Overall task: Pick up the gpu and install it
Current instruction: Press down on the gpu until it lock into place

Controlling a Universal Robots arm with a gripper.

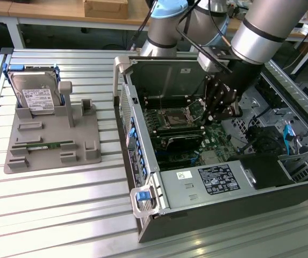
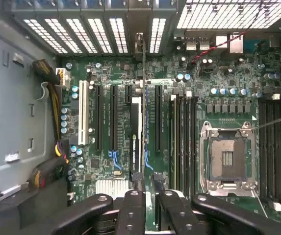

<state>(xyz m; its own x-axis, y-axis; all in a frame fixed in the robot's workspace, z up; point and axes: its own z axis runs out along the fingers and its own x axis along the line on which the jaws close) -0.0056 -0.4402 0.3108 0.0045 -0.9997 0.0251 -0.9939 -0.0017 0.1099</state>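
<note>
The gpu [image 2: 136, 127] stands on edge inside the open computer case [image 1: 143, 177], a thin dark card running along a motherboard expansion slot toward the rear slot covers. Its silvery bracket [image 2: 140, 41] points at those covers. My gripper [image 2: 145, 193] is clear of the card's near end, with nothing between its black fingers. In the exterior view the gripper [image 1: 212, 119] reaches down into the case over the motherboard, with the gpu [image 1: 183, 141] a dark bar below and to the exterior view's left of it. Whether the card is pressed fully into the slot I cannot tell.
A grey parts tray [image 1: 89, 134] on the slatted table holds a silver hard drive [image 1: 35, 97] and a green memory stick [image 1: 43, 145]. Inside the case are the CPU socket [image 2: 226, 156], memory slots [image 2: 182, 142], cable bundles [image 2: 52, 107] and the power supply [image 1: 218, 180].
</note>
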